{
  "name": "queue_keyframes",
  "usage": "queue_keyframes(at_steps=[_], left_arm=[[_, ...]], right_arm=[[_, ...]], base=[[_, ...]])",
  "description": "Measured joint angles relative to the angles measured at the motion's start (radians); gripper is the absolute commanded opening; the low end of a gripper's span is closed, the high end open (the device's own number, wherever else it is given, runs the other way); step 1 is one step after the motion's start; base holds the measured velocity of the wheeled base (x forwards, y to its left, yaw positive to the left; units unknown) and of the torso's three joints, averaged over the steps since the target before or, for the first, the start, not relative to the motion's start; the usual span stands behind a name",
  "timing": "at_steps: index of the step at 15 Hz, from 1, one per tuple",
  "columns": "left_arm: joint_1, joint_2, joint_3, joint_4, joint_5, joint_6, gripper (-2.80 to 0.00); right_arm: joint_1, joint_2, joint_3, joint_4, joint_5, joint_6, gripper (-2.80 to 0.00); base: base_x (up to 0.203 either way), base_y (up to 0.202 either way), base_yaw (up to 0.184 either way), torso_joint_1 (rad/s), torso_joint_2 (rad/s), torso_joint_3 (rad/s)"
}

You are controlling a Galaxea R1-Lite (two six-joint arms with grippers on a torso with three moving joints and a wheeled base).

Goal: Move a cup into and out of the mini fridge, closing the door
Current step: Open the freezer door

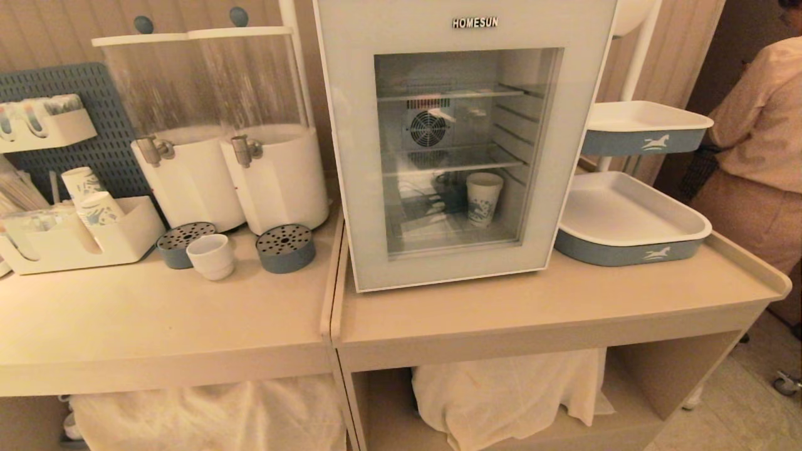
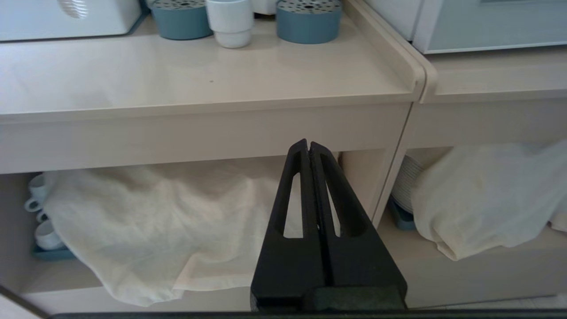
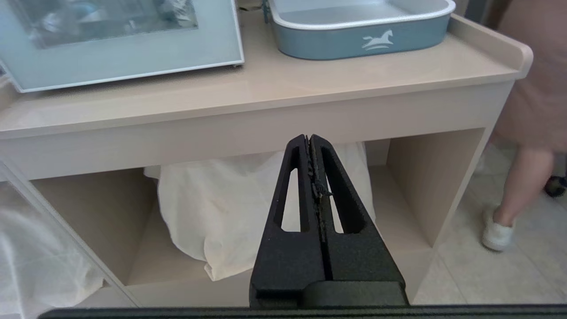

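Observation:
The white ceramic cup (image 1: 211,255) (image 2: 229,21) stands on the left counter between two blue drip trays. The mini fridge (image 1: 463,138) sits at the middle of the counter, and its glass door (image 1: 357,188) (image 3: 133,53) is closed. A blue-patterned paper cup (image 1: 483,198) stands inside on the fridge floor. Neither arm shows in the head view. My left gripper (image 2: 308,144) is shut and empty, low in front of the left counter's edge. My right gripper (image 3: 308,138) is shut and empty, low in front of the right counter.
Two white drink dispensers (image 1: 232,169) stand behind the cup. An organizer with paper cups (image 1: 81,232) sits far left. Two blue-and-white trays (image 1: 626,219) are stacked on a stand right of the fridge. White cloths (image 1: 501,394) cover the lower shelves. A person (image 1: 758,156) stands at far right.

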Motion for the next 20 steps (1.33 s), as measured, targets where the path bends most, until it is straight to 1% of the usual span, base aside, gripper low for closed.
queue_keyframes(at_steps=[6, 8, 10, 12, 13, 15, 16, 18, 20], left_arm=[[-0.001, 0.0, -0.007, 0.02, 0.007, 0.013, -2.8], [-0.001, 0.001, -0.032, 0.036, 0.012, 0.041, -2.8], [-0.001, 0.009, -0.143, 0.091, 0.025, 0.056, -2.8], [-0.001, 0.033, -0.314, 0.194, 0.03, 0.062, -2.8], [-0.001, 0.054, -0.404, 0.247, 0.033, 0.064, 0.0], [-0.002, 0.128, -0.559, 0.334, 0.036, 0.065, 0.0], [-0.005, 0.169, -0.619, 0.354, 0.031, 0.061, 0.0], [-0.032, 0.255, -0.728, 0.367, 0.015, 0.032, 0.0], [-0.092, 0.337, -0.829, 0.395, 0.007, -0.017, 0.0]], right_arm=[[0.0, 0.0, 0.0, 0.0, 0.0, 0.0, -2.8], [0.0, 0.0, 0.0, 0.0, 0.0, 0.0, -2.8], [0.0, -0.001, 0.0, -0.001, 0.0, -0.002, -2.8], [0.0, -0.001, 0.002, -0.003, 0.001, -0.012, -2.8], [-0.001, -0.001, 0.002, 0.003, 0.0, -0.015, -2.8], [-0.001, -0.001, 0.001, 0.008, 0.0, -0.014, -2.8], [-0.001, -0.001, 0.0, 0.009, 0.0, -0.012, -2.8], [0.0, -0.001, -0.001, 0.009, 0.0, -0.011, -2.8], [0.0, 0.0, -0.002, 0.012, 0.0, -0.011, -2.8]], base=[[0.0, 0.0, 0.0, 0.0, 0.0, 0.0], [0.0, 0.0, 0.0, 0.0, 0.0, 0.0], [0.0, 0.0, 0.0, 0.0, 0.0, 0.0], [0.0, 0.0, 0.0, 0.0, 0.0, 0.0], [0.0, 0.0, 0.0, 0.0, 0.0, 0.0], [0.0, 0.0, 0.0, 0.0, 0.0, 0.0], [0.0, 0.0, 0.0, 0.0, 0.0, 0.0], [0.0, 0.0, 0.0, 0.0, 0.0, 0.0], [0.0, 0.0, 0.0, 0.0, 0.0, 0.0]])
